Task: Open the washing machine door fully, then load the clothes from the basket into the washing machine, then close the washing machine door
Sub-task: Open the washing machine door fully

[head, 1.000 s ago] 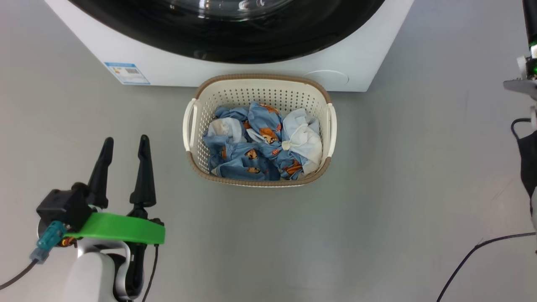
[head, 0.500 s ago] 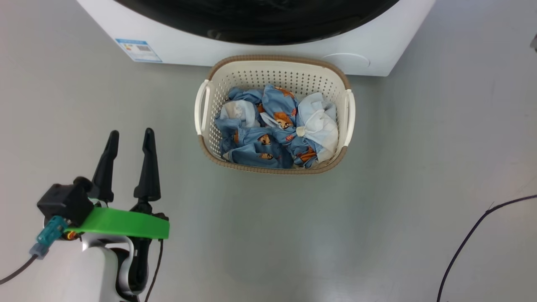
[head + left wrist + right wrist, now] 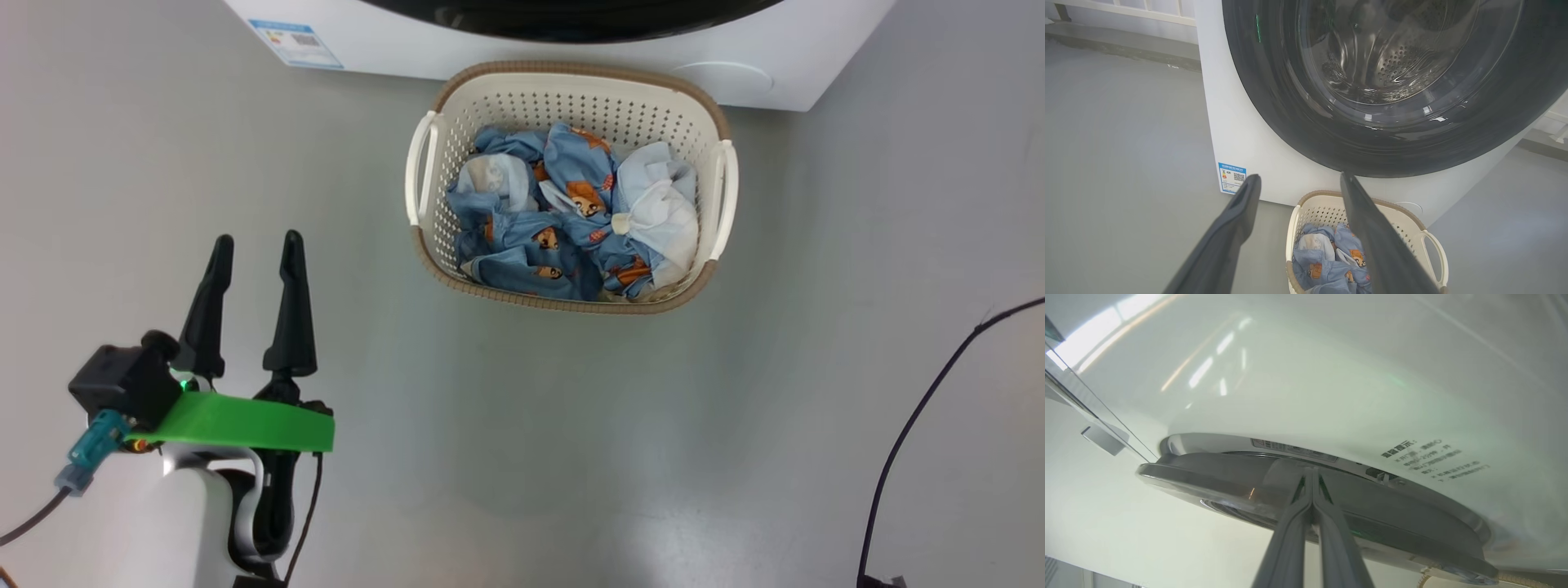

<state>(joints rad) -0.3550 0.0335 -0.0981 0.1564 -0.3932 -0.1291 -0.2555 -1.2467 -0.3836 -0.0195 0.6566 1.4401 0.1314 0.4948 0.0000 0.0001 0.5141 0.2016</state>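
**Laundry corner in a bare test room or laboratory, not a furnished home.** A white front-loading washing machine (image 3: 1237, 134) stands directly on a smooth, plain grey floor (image 3: 571, 457). Its steel drum is visible through the glass of the round black door (image 3: 1274, 102). A blue label sticker (image 3: 1231, 178) is stuck low on the machine's front. A cream basket (image 3: 571, 90) of blue printed clothes (image 3: 563, 220) sits on the floor just in front of it. A black cable (image 3: 898, 453) from the robot's right arm hangs above the floor. A low grey kerb (image 3: 1126, 49) and a white rail (image 3: 1147, 8) run behind. The lighting is even and indoor.
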